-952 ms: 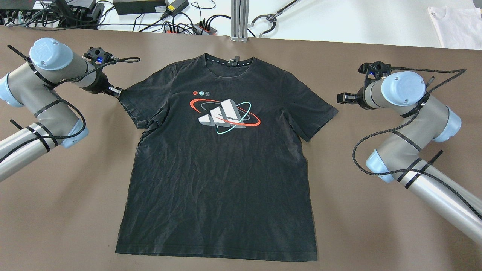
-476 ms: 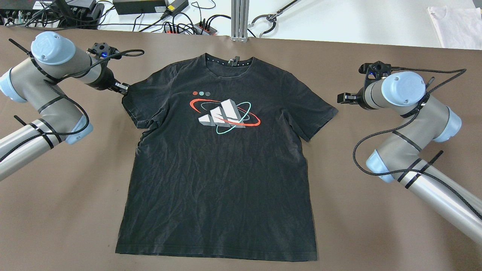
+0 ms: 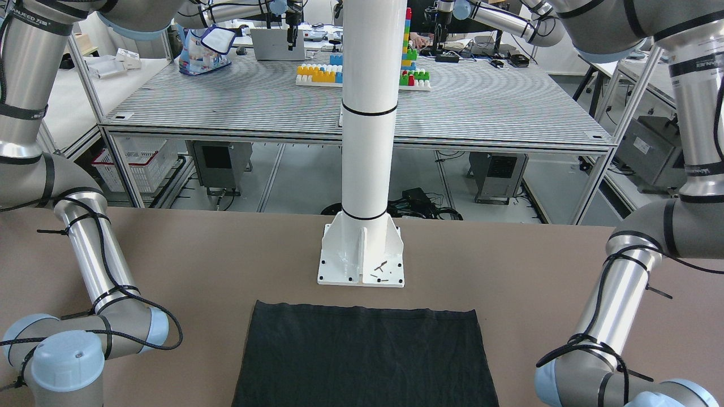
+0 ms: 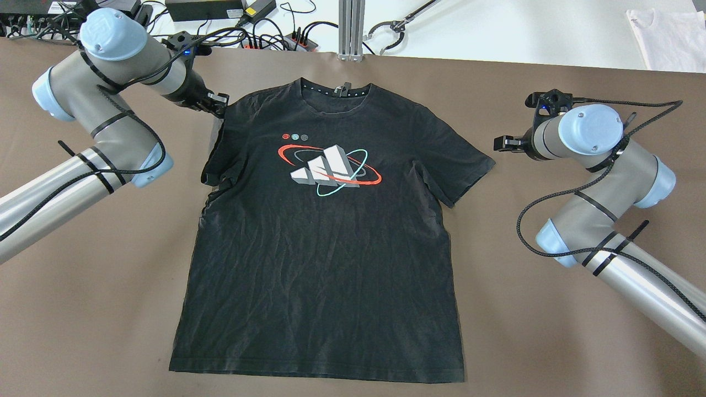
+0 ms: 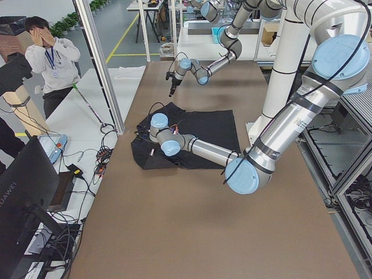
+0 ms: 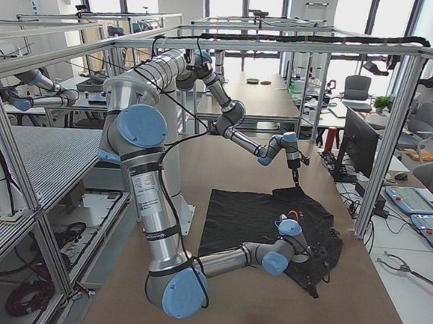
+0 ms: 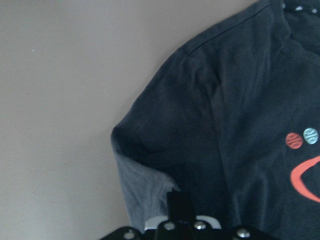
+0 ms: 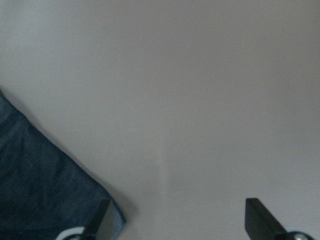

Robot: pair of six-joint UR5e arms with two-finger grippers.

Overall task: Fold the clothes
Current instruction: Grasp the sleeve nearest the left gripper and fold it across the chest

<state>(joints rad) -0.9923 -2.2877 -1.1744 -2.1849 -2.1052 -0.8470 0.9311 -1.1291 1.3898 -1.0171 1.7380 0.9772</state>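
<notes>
t-shirt point(image 4: 325, 248): black, spread face up in the middle of the overhead view, collar point(image 4: 336, 91) toward the top edge, hem toward the bottom; wrinkled across the body.
print point(image 4: 328, 171): red, white and teal, on the chest, centre of the overhead view.
table point(image 4: 551, 342): brown, under the whole shirt.
left gripper point(image 4: 219, 105): upper left of the overhead view, at the shirt's shoulder edge; jaws clamped on the sleeve fabric, one dark finger point(image 7: 180, 205) resting on the cloth at the bottom centre of the left wrist view.
left-side sleeve point(image 4: 220, 151): lifted off the table at the shirt's side, paler inside face showing at the lower left of the left wrist view.
right gripper point(image 4: 499, 143): right of centre in the overhead view, just beside the other sleeve and apart from it; jaws wide, holding nothing, fingers point(image 8: 102, 220) far apart at the bottom of the right wrist view over bare table.
right-side sleeve point(image 4: 463, 165): flat, spread outward, its corner at the lower left of the right wrist view.
white post point(image 3: 367, 113): upright at the centre of the front-facing view, bolted base just behind the hem.
cables point(image 4: 265, 38): along the top edge of the overhead view, off the brown surface.
</notes>
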